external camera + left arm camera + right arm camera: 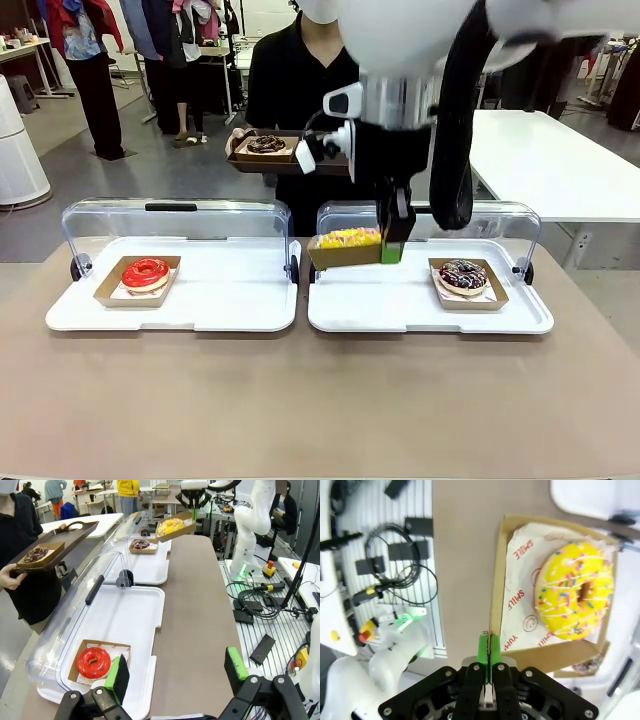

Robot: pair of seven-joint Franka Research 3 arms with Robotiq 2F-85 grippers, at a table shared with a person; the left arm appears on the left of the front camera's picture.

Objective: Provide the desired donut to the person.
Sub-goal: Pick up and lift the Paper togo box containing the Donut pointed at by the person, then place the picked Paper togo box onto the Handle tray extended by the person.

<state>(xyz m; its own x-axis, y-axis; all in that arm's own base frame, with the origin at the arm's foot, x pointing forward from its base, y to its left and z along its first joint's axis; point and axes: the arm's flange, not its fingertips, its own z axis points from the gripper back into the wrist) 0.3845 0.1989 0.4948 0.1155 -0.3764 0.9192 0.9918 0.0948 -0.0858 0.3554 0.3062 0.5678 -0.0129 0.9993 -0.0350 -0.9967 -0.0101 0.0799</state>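
A red donut (146, 272) on left white tray (230, 300), sprinkled chocolate donut (463, 275) on right white tray (380, 300)

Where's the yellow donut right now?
In the front view, the yellow sprinkled donut sits in its cardboard tray. The right claw pinches that tray and holds it in the air above the left end of the right-hand white tray.

Grey floor (130, 180), white table (560, 160) beyond brown tabletop (300, 400)
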